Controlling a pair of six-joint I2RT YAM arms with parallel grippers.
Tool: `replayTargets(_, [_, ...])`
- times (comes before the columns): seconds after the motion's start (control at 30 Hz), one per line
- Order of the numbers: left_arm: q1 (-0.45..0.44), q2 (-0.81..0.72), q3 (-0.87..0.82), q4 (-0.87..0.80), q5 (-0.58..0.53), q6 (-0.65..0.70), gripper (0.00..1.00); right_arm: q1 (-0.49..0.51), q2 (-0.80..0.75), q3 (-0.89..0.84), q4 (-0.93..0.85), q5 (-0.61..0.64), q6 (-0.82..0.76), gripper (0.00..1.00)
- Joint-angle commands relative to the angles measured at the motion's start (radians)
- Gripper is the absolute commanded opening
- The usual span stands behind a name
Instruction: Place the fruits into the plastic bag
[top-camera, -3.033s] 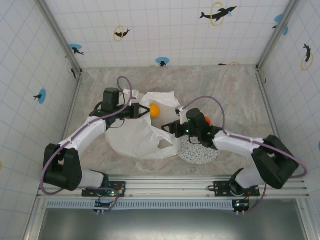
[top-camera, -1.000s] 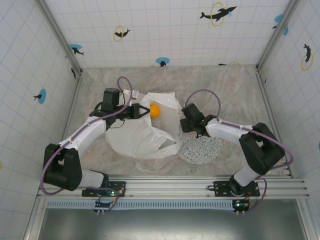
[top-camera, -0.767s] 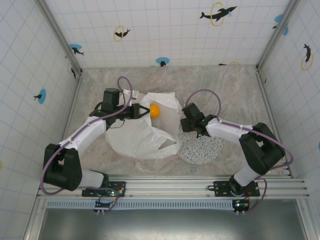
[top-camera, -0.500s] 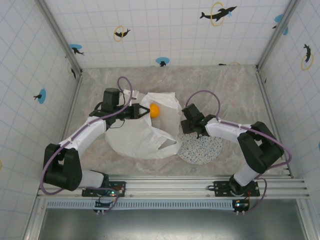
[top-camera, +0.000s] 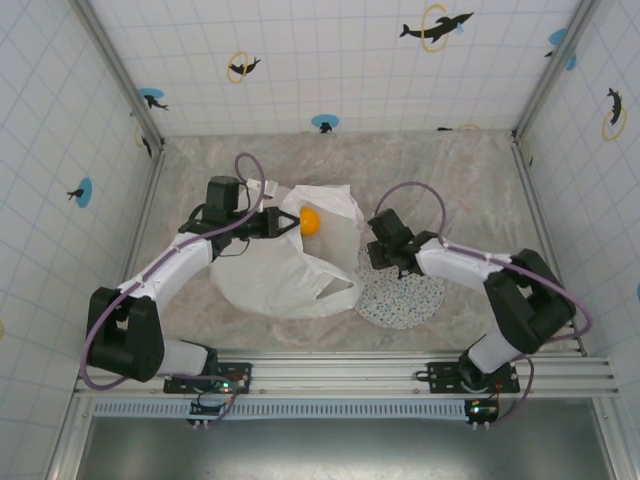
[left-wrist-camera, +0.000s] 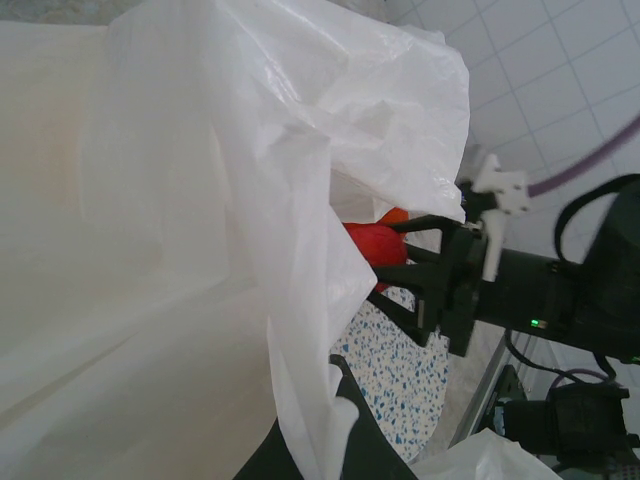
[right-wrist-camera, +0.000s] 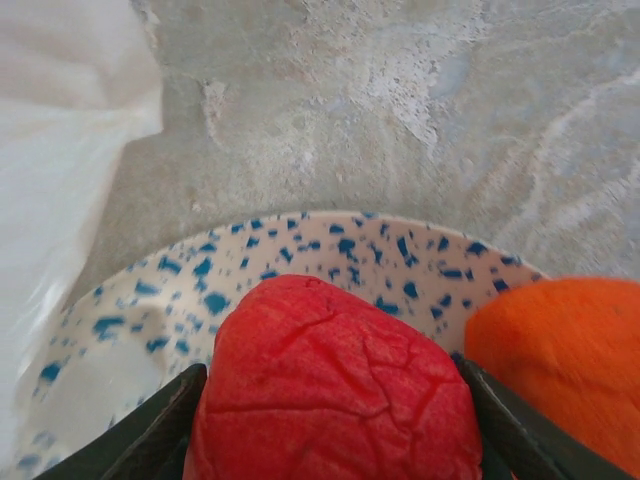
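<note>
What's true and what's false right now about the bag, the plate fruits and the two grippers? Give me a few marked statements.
1. The left gripper is pinched shut on the edge of the plastic bag. True.
2. The red strawberry lies inside the bag. False: it is over the blue-speckled plate, between the fingers of the right gripper, which press its sides.
3. An orange fruit sits right beside the strawberry on the plate. True.
4. The bag has no fruit in it. False: a yellow-orange fruit shows in its open mouth.
</note>
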Motion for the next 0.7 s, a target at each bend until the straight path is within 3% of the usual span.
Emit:
replayTargets(0.0, [0.007,0.001,0.014,-0.002,0.026,0.005,0.00,0.011,-0.180,-0.079,0.090,-0.086,-0.047,0.54])
replayTargets(0.1, [0.007,0.001,0.014,0.000,0.035,0.002,0.00,0.025,-0.291,-0.171,0.272,-0.224,-0.076,0.52])
replayTargets(0.2, [0.007,-0.001,0.011,0.002,0.040,0.002,0.00,0.042,-0.279,-0.184,0.401,-0.334,-0.081,0.52])
replayTargets(0.47, [0.007,-0.014,0.010,0.017,0.062,-0.001,0.00,0.111,-0.003,0.006,0.484,-0.467,-0.142,0.51])
replayTargets(0.67, [0.006,-0.028,0.003,0.042,0.077,-0.019,0.00,0.157,0.162,0.089,0.583,-0.433,-0.069,0.51])
